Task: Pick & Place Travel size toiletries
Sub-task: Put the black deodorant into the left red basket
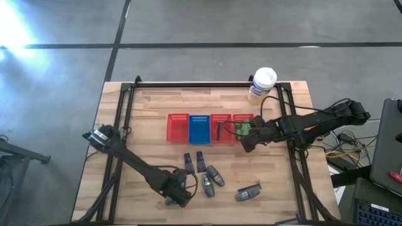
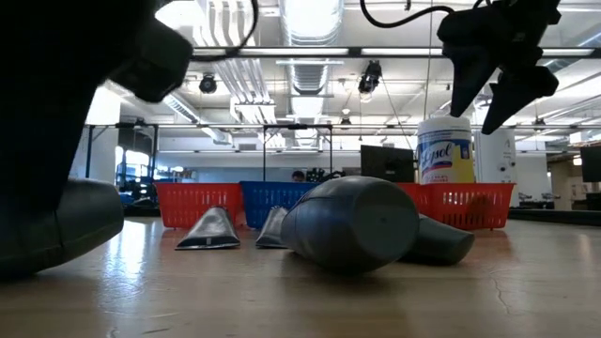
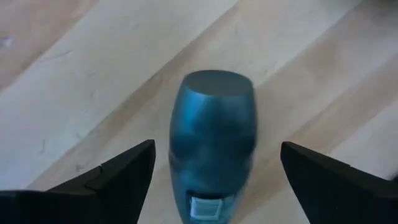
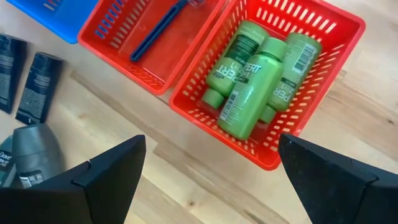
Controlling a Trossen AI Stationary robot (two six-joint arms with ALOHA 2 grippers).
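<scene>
Left gripper sat low at bench front, jaws spread either side of grey tube, not touching. Other grey tubes and dark wedges lay close beside. Right gripper hovered over end red basket, jaws spread, green bottles inside. Razor in next basket. White-capped canister stood behind.

You get bright, even light from the ceiling fixtures, with white glare on the floor at the high view's corner. Your low view blurs the nearest grey tube and leaves the arms as dark silhouettes.
</scene>
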